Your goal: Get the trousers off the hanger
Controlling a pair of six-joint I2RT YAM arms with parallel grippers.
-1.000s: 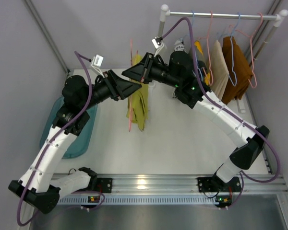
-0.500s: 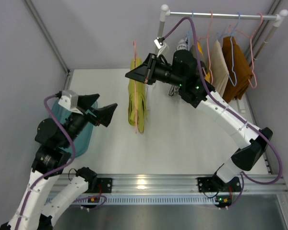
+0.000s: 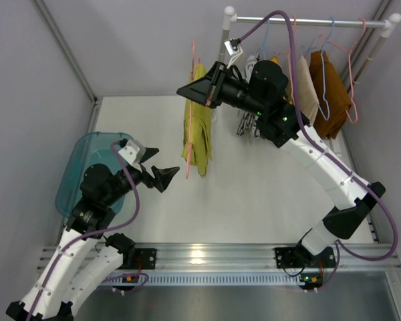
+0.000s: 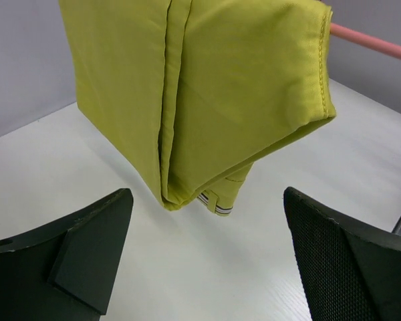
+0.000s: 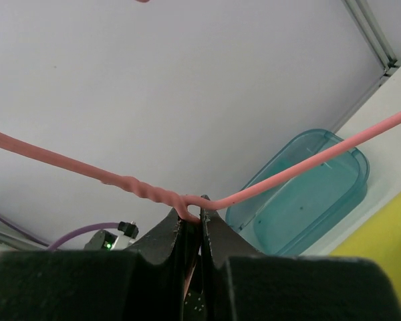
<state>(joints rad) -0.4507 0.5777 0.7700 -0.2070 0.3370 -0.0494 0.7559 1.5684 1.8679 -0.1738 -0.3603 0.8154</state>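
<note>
The yellow-green trousers point(image 3: 199, 130) hang folded over the pink wire hanger point(image 3: 192, 60), held up above the table. My right gripper point(image 3: 202, 93) is shut on the hanger point(image 5: 267, 184) near its twisted neck. In the left wrist view the trousers point(image 4: 214, 100) hang just ahead, their striped waistband edge point(image 4: 215, 204) lowest, with a bit of the pink hanger point(image 4: 374, 41) at the upper right. My left gripper point(image 3: 162, 173) is open and empty, low and to the left of the trousers, its fingers point(image 4: 347, 257) wide apart below the cloth.
A teal bin point(image 3: 93, 160) sits at the table's left, also in the right wrist view point(image 5: 307, 194). A clothes rail point(image 3: 307, 21) at the back right carries beige and brown garments point(image 3: 329, 93) on blue and pink hangers.
My right gripper has lifted the hanger and trousers up and slightly right. My left arm has drawn back from the trousers, lowered, and now points its open gripper at their lower end.
</note>
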